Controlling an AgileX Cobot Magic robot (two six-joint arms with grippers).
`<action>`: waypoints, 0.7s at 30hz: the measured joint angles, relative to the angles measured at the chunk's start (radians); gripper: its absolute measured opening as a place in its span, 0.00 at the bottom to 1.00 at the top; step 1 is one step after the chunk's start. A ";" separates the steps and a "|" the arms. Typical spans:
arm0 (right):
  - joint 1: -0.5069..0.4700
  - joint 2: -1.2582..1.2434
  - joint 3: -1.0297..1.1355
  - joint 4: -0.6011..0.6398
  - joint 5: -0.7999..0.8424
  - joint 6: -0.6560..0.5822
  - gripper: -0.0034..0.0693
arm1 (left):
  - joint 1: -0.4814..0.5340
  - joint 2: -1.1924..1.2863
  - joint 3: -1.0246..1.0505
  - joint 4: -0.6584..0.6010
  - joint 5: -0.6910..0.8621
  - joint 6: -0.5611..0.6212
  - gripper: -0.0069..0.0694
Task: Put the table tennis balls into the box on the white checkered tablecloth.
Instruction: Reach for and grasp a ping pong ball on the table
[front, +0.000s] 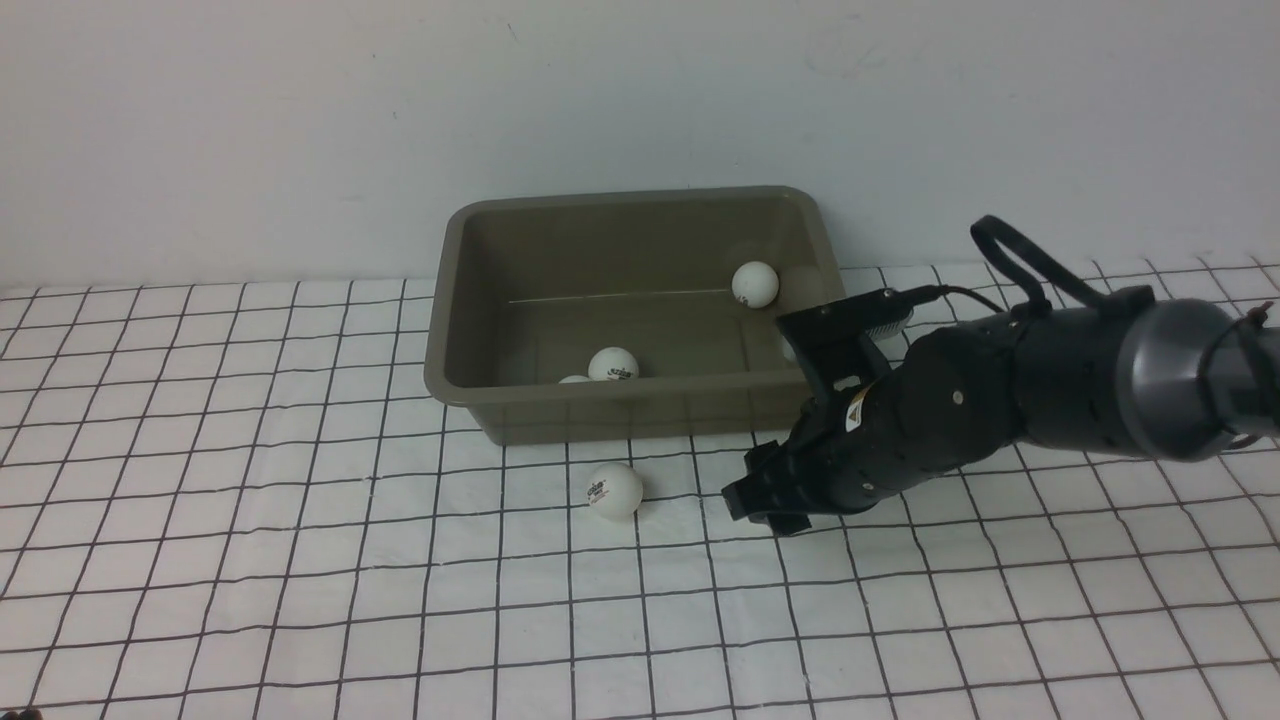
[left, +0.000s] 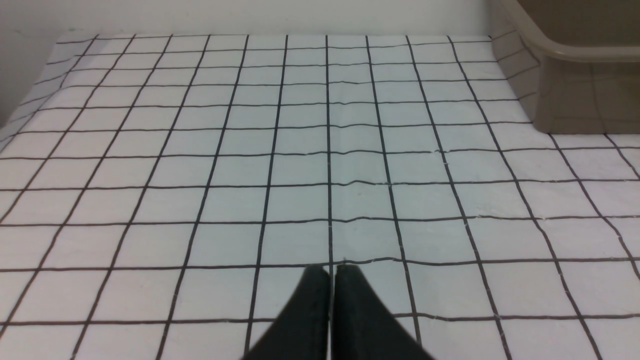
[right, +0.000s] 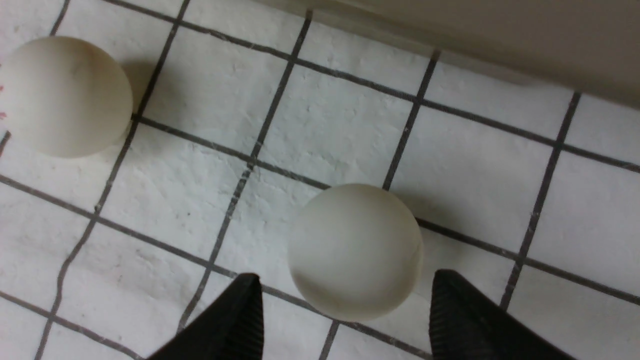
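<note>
left gripper (left: 332, 274): pressed together, empty, above checkered tablecloth (left: 200, 150), apart from box. box (front: 620, 412): olive-grey, open side up, long axis left-right, standing on tablecloth. four balls visible inside: logo ball (front: 613, 364) at front wall, dark print unreadable; part-hidden ball (front: 574, 379) just beside it; back-right ball (front: 754, 284); ball mostly hidden by right gripper. loose ball (front: 614, 489) on tablecloth just in front of box, dark-and-red print too small to read. right gripper (right: 345, 282): spread, one finger each side of plain ball (right: 355, 250) on tablecloth, not pinching.

box (front: 620, 197) on tablecloth (front: 300, 600) | four balls (front: 613, 364) in box | two balls (front: 614, 489) on tablecloth before box
</note>
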 joint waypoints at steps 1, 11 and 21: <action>0.000 0.000 0.000 0.000 0.000 0.000 0.61 | 0.000 0.000 0.000 0.000 0.000 0.000 0.09; 0.000 0.000 0.000 0.000 -0.021 0.000 0.61 | 0.000 0.000 0.000 0.000 0.000 0.000 0.09; 0.000 0.000 0.000 0.000 -0.049 -0.003 0.61 | 0.000 0.000 0.000 0.000 0.000 0.000 0.09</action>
